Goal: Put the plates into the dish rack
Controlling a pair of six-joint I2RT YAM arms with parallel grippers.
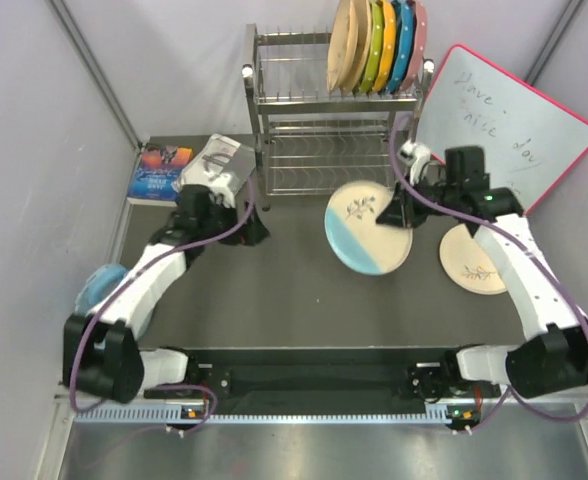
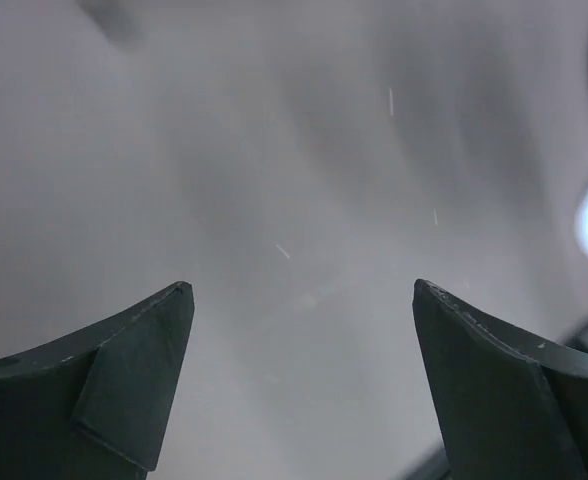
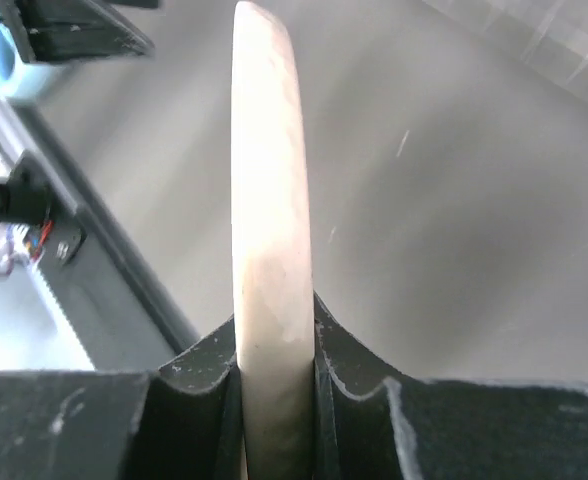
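Note:
A cream plate with a light blue half (image 1: 367, 242) is held in the air above mid-table in front of the dish rack (image 1: 304, 150). My right gripper (image 1: 392, 214) is shut on its right rim. The right wrist view shows that rim (image 3: 269, 150) edge-on, clamped between my right gripper (image 3: 274, 325) fingers. A pale plate with a branch motif (image 1: 471, 266) lies flat on the table, partly under the right arm. Two orange-tinted cream plates (image 1: 349, 45) stand in the rack's top tier. My left gripper (image 1: 257, 232) (image 2: 302, 292) hangs open over bare table, left of the rack's foot, holding nothing.
Green (image 1: 375, 45), yellow (image 1: 389, 45), blue (image 1: 404, 40) and pink (image 1: 418, 42) plates stand beside the cream ones in the rack. A red-framed whiteboard (image 1: 504, 120) leans at the back right. A blue book (image 1: 161, 162) and a white packet (image 1: 221, 160) lie back left. A light blue dish (image 1: 99, 286) sits by the left arm.

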